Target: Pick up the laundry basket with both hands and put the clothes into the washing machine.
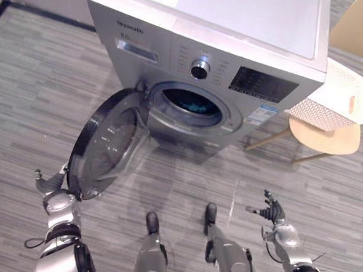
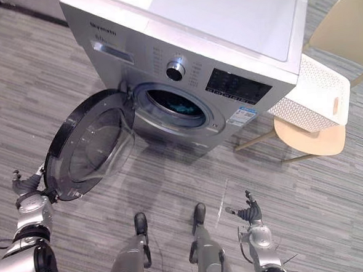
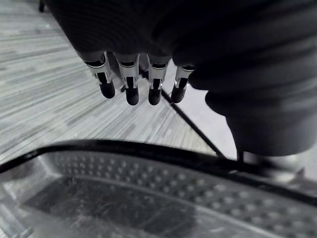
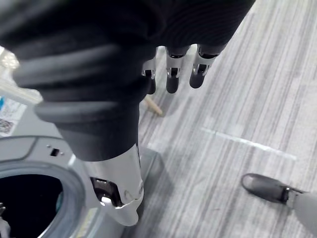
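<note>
At the lower left of the frame, the left robot hand (image 1: 47, 181) sits just beside the lower rim of the open door (image 1: 105, 140). Its fingers (image 3: 131, 87) are extended and hold nothing, and the rim passes beneath them in the left wrist view. Contact with the rim cannot be confirmed. At the lower right, the right robot hand (image 1: 272, 213) is raised above the floor (image 1: 333, 194), fingers spread and empty. Further back, at frame centre, the washing machine (image 1: 242, 21) stands with its door swung open toward the left; blue clothes (image 1: 192, 104) lie inside the drum. At the right edge, the white perforated laundry basket (image 1: 330, 99) rests tilted on a wooden chair (image 1: 330, 142), against the side of the machine and well apart from both hands. Whether it contains any clothes cannot be determined. Hazards, as judged: a sideways sweep of the left arm may strike the door and swing it against the opening; a poorly placed push may skid off the rim; the tilted basket may slide off the seat if the chair or the machine is bumped.
</note>
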{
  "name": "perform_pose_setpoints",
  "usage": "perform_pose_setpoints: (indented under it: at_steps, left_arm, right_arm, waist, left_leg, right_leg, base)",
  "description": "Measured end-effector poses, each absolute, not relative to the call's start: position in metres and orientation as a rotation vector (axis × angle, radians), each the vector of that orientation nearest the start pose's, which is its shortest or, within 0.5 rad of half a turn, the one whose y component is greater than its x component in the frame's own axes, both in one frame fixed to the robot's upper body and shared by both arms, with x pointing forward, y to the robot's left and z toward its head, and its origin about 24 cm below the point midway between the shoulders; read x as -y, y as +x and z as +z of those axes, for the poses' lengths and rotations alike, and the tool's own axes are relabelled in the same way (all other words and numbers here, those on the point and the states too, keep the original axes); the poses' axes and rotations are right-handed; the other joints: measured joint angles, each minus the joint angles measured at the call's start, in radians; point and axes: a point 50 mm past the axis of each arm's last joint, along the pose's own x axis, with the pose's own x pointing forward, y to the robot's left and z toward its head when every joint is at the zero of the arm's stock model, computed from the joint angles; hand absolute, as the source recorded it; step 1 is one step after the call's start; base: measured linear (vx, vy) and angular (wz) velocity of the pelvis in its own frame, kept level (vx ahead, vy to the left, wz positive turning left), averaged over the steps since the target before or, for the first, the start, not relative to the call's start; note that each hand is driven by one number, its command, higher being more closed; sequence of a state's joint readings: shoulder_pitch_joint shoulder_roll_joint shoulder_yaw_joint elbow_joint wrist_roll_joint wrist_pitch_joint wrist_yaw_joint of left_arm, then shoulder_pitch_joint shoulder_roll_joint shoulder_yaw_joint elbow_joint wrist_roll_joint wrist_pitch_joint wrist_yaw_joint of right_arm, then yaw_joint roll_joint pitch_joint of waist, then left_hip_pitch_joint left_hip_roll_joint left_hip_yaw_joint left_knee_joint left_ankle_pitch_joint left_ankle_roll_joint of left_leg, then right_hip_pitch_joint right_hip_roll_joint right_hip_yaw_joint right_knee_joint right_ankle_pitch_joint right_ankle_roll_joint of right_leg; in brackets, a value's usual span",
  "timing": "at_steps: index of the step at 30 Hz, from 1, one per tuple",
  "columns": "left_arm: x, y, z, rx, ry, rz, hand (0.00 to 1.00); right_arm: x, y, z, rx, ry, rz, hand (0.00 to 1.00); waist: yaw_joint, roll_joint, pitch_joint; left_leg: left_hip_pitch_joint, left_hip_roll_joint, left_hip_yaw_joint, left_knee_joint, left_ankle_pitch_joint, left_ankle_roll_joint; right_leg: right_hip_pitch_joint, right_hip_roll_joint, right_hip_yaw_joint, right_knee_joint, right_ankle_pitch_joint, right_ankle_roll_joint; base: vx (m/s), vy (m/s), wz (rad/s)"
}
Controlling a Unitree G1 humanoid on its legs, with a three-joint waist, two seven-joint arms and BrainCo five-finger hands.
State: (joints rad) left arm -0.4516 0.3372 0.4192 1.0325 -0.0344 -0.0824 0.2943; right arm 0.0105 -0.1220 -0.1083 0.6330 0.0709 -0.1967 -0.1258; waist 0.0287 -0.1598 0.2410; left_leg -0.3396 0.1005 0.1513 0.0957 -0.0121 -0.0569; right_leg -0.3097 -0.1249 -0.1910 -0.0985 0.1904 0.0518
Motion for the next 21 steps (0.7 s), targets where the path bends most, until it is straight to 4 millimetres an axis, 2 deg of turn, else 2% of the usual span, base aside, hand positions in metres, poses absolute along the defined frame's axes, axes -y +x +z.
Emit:
perform_pose_setpoints:
  at_steps: [1, 3, 4, 6, 7, 9, 10, 12, 13, 14, 15, 16, 17, 19, 20, 21]
  left_arm:
    - [-0.307, 0.279, -0.02, -0.423, 0.067, 0.699, 0.0]
    - [-0.273, 0.282, -0.036, -0.461, 0.065, 0.596, 0.0]
    - [-0.263, 0.281, -0.04, -0.47, 0.064, 0.57, 0.0]
    - [-0.221, 0.274, -0.059, -0.516, 0.063, 0.451, 0.0]
    - [-0.21, 0.271, -0.064, -0.53, 0.071, 0.414, 0.0]
    - [-0.171, 0.258, -0.079, -0.569, 0.08, 0.294, 0.0]
    - [-0.149, 0.25, -0.084, -0.574, 0.099, 0.201, 0.0]
    - [-0.129, 0.25, -0.08, -0.54, 0.138, 0.093, 0.0]
    - [-0.115, 0.257, -0.07, -0.479, 0.165, 0.019, 0.0]
    - [-0.11, 0.262, -0.063, -0.44, 0.178, -0.021, 0.0]
    - [-0.102, 0.275, -0.047, -0.359, 0.211, -0.083, 0.0]
    - [-0.098, 0.292, -0.03, -0.277, 0.249, -0.116, 0.0]
    - [-0.098, 0.3, -0.02, -0.242, 0.258, -0.117, 0.0]
    - [-0.108, 0.336, 0.023, -0.099, 0.322, -0.098, 0.0]
    - [-0.114, 0.346, 0.036, -0.062, 0.343, -0.082, 0.0]
    - [-0.126, 0.365, 0.064, 0.005, 0.382, -0.046, 0.0]
  right_arm:
    - [0.216, 0.206, -0.074, -0.429, -0.056, -0.287, 0.0]
    - [0.212, 0.206, -0.076, -0.433, -0.04, -0.285, 0.0]
    - [0.211, 0.206, -0.076, -0.432, -0.037, -0.284, 0.0]
    - [0.208, 0.203, -0.081, -0.461, -0.03, -0.286, 0.0]
    - [0.208, 0.201, -0.084, -0.474, -0.029, -0.287, 0.0]
    - [0.206, 0.195, -0.092, -0.519, -0.027, -0.287, 0.0]
    - [0.206, 0.192, -0.096, -0.544, -0.028, -0.289, 0.0]
    - [0.205, 0.191, -0.098, -0.557, -0.03, -0.283, 0.0]
    - [0.202, 0.192, -0.099, -0.56, -0.032, -0.272, 0.0]
    - [0.201, 0.192, -0.099, -0.56, -0.035, -0.265, 0.0]
    - [0.199, 0.193, -0.098, -0.558, -0.039, -0.255, 0.0]
    - [0.199, 0.195, -0.097, -0.551, -0.04, -0.249, 0.0]
    - [0.198, 0.198, -0.095, -0.542, -0.041, -0.246, 0.0]
    - [0.202, 0.21, -0.079, -0.457, -0.075, -0.219, 0.0]
    - [0.205, 0.213, -0.074, -0.431, -0.086, -0.217, 0.0]
    - [0.212, 0.218, -0.065, -0.386, -0.109, -0.221, 0.0]
  waist:
    - [0.006, 0.0, 0.0]
    - [0.016, 0.002, 0.0]
    - [0.015, 0.004, 0.001]
    - [0.011, 0.014, -0.001]
    - [0.011, 0.018, -0.002]
    - [0.005, 0.039, -0.005]
    - [-0.01, 0.062, -0.017]
    - [-0.012, 0.082, -0.028]
    - [-0.014, 0.095, -0.034]
    - [-0.015, 0.099, -0.037]
    - [-0.016, 0.107, -0.04]
    - [-0.022, 0.109, -0.04]
    - [-0.029, 0.109, -0.04]
    - [-0.069, 0.11, -0.039]
    - [-0.077, 0.11, -0.038]
    - [-0.093, 0.109, -0.038]
  left_leg:
    - [-0.005, 0.003, -0.001, 0.004, -0.001, -0.001]
    - [-0.008, 0.005, -0.005, 0.014, -0.001, -0.005]
    - [-0.008, 0.005, -0.006, 0.015, 0.0, -0.005]
    - [-0.002, -0.002, -0.013, 0.02, 0.001, -0.005]
    - [0.002, -0.004, -0.015, 0.02, 0.001, -0.005]
    - [0.027, -0.011, -0.028, 0.016, 0.002, -0.006]
    - [0.036, -0.017, -0.041, 0.005, 0.006, -0.008]
    - [0.049, -0.021, -0.043, -0.011, 0.014, -0.008]
    - [0.059, -0.024, -0.041, -0.032, 0.024, -0.01]
    - [0.062, -0.025, -0.041, -0.038, 0.028, -0.008]
    - [0.07, -0.026, -0.038, -0.055, 0.039, -0.008]
    - [0.074, -0.025, -0.034, -0.064, 0.044, -0.011]
    - [0.072, -0.024, -0.03, -0.064, 0.044, -0.012]
    - [0.062, -0.023, 0.007, -0.063, 0.044, -0.011]
    - [0.055, -0.023, 0.022, -0.062, 0.044, -0.011]
    - [0.034, -0.02, 0.053, -0.062, 0.044, -0.011]
  right_leg:
    - [-0.002, 0.002, 0.0, 0.0, 0.0, 0.0]
    - [-0.002, 0.007, 0.0, 0.0, -0.004, 0.002]
    - [-0.001, 0.006, 0.0, 0.0, -0.005, 0.002]
    - [0.012, 0.001, -0.002, 0.0, -0.014, 0.005]
    - [0.018, 0.0, -0.003, 0.0, -0.016, 0.005]
    - [0.044, -0.007, -0.015, 0.01, -0.032, 0.014]
    - [0.05, -0.014, -0.027, 0.027, -0.047, 0.023]
    - [0.049, -0.018, -0.028, 0.041, -0.054, 0.022]
    - [0.049, -0.02, -0.026, 0.042, -0.055, 0.022]
    - [0.048, -0.02, -0.026, 0.042, -0.055, 0.022]
    - [0.047, -0.02, -0.024, 0.042, -0.054, 0.022]
    - [0.044, -0.019, -0.021, 0.042, -0.054, 0.022]
    - [0.041, -0.018, -0.017, 0.042, -0.052, 0.022]
    - [0.007, -0.018, 0.023, 0.042, -0.04, 0.028]
    - [-0.008, -0.018, 0.038, 0.042, -0.035, 0.029]
    - [-0.045, -0.018, 0.07, 0.038, -0.018, 0.029]
  base:
    - [-0.06, -0.06, 0.0]
    - [-0.05, -0.047, -0.01]
    - [-0.03, -0.018, 0.03]
    - [-0.03, -0.001, 0.09]
    - [-0.02, 0.008, 0.15]
    - [-0.01, 0.019, 0.24]
    - [-0.01, 0.029, 0.27]
    - [-0.01, 0.034, 0.12]
    - [0.0, 0.0, 0.0]
    - [0.0, 0.0, 0.0]
    - [-0.02, 0.007, -0.04]
    - [-0.02, 0.005, -0.08]
    - [-0.03, 0.001, -0.18]
    - [-0.03, -0.003, -0.42]
    - [-0.03, -0.013, -0.65]
    - [-0.02, -0.011, -0.55]
